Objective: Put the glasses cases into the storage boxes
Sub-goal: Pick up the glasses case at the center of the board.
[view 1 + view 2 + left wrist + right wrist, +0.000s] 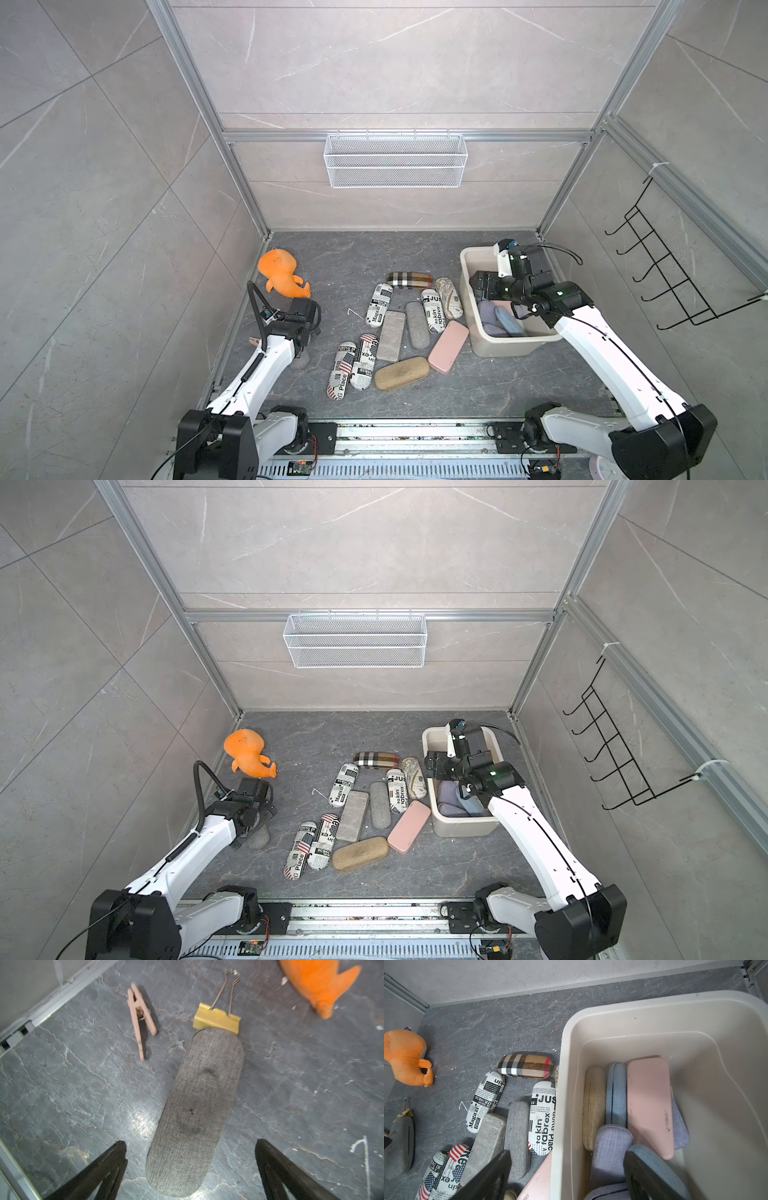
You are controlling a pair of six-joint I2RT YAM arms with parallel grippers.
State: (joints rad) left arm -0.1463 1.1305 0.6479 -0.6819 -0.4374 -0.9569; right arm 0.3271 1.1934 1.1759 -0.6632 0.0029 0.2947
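The right hand (566, 1153) hangs open and empty over the cream-beige plastic storage tub (643, 1022) at the desk's right edge. The tub already holds a pink smooth case (650, 1105) among others. The left hand (190, 1141), open, straddles a grey woven-fabric glasses case (199, 1105) near the desk's left edge. Next, I judge, it must lower and close across it.
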